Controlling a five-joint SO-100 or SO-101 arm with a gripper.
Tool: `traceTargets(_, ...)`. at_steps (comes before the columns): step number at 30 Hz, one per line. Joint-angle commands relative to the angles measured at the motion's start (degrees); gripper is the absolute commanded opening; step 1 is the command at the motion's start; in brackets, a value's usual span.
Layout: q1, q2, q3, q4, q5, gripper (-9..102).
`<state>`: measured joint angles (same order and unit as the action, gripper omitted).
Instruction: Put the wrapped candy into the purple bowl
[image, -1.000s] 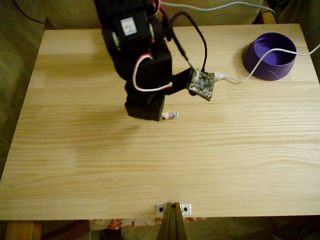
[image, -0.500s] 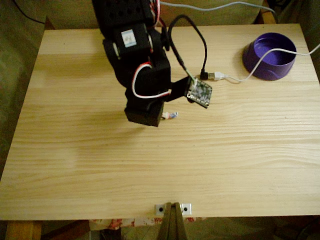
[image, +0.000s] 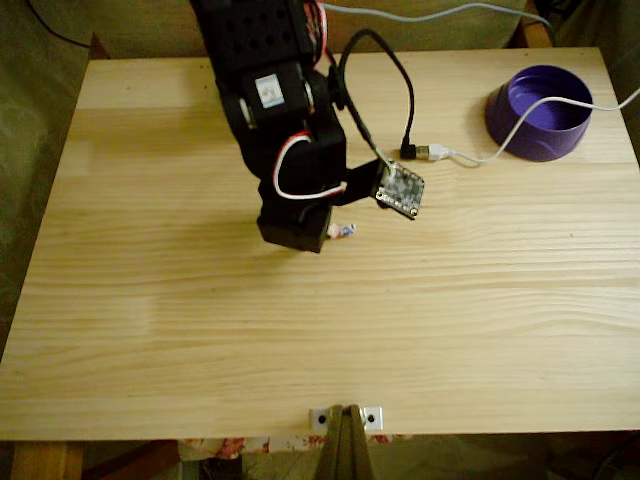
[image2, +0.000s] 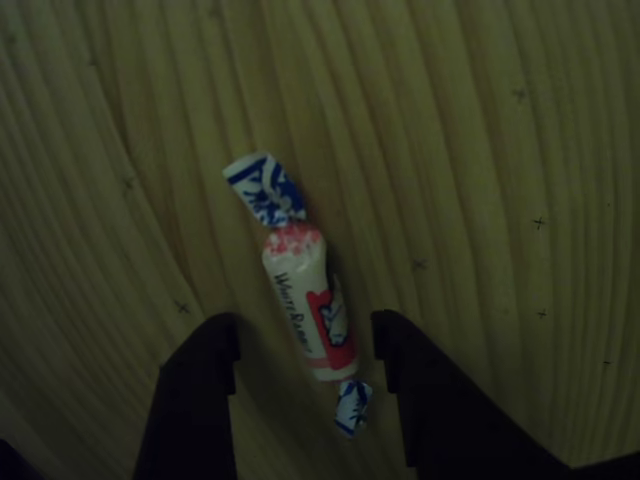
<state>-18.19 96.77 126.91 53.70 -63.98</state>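
- Other view, looking down past the fingers, showed the gripper (image2: 305, 345) spread wide, its two dark fingers (image2: 200, 395) either side of the wrapped candy (image2: 305, 300) with bare wood between each tip and the wrapper; nothing was held yet.
- The candy lay flat on the counter (image: 450, 320), slightly slanted between the fingers, with only its lower half inside the gap.
- Judged from this, a good grasp would mean reaching further along so the fingers bracket the pink-banded body, not the twisted tail, then closing squarely.
- In the fixed view, the candy (image: 343, 231) sat near the centre, well clear of every edge.
- The purple bowl (image: 540, 112) stood at upper right near the counter's corner, with a white cable (image: 490, 152) draped over it; the carry path looked open, though the cable could snag.
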Motion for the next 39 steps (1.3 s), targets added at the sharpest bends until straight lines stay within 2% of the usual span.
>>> traceTargets(1, 0.3, 0.3, -0.1, -1.2, -0.2, 26)
traceTargets(3, 0.4, 0.2, 0.2, -2.0, -0.1, 25)
traceTargets(9, -0.1, -0.2, 0.7, -2.5, 0.9, 11)
traceTargets(16, -0.7, -0.3, 1.2, -3.1, 1.5, 2)
traceTargets(22, -0.8, 1.1, -0.4, 0.0, 2.7, 0)
traceTargets(29, -2.8, 6.5, -10.7, 7.0, 15.2, 1)
traceTargets(36, -9.1, 10.8, -23.9, 11.3, 36.2, 1)
traceTargets(39, -13.2, 12.8, -28.6, 11.9, 42.3, 1)
